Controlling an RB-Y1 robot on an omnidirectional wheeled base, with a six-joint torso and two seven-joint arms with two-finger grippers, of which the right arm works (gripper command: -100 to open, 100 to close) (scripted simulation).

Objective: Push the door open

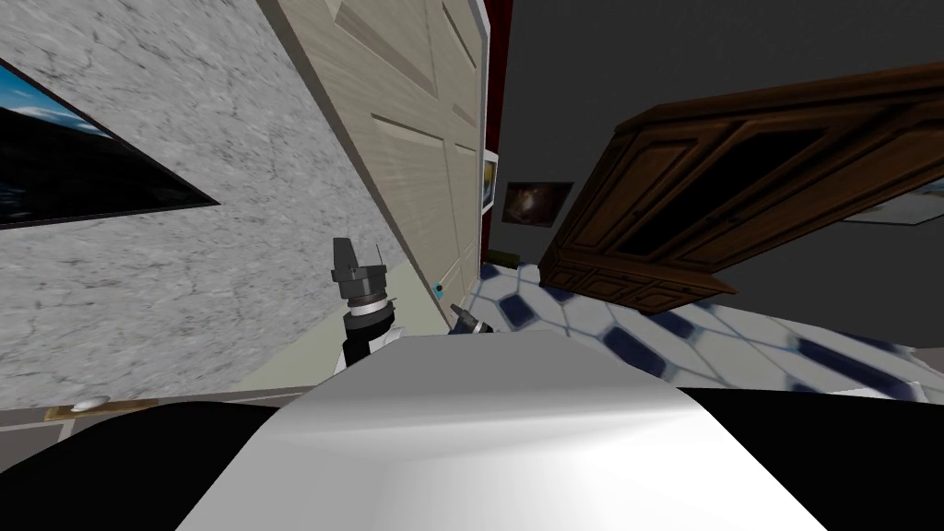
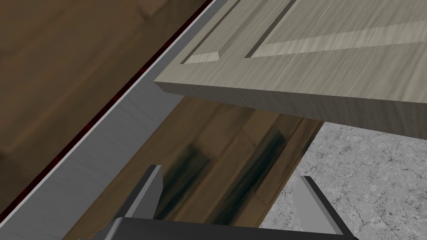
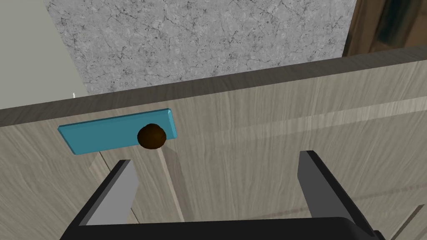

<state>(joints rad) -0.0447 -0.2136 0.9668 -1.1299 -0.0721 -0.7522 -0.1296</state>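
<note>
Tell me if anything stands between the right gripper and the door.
Nothing visible does. The open right gripper faces the door directly; the brown knob on its teal plate lies just ahead of it.

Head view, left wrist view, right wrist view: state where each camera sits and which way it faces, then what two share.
Head view: on the head, steeply down and forward at the door, wall and cabinet; left arm and right arm show.
Left wrist view: on the left hand, looking past the door's edge to the marbled wall and a brown surface beside it; own jaws open.
Right wrist view: on the right hand, facing the door's teal plate and knob; own jaws open.
Shared: head and right wrist views both show the teal plate.
</note>
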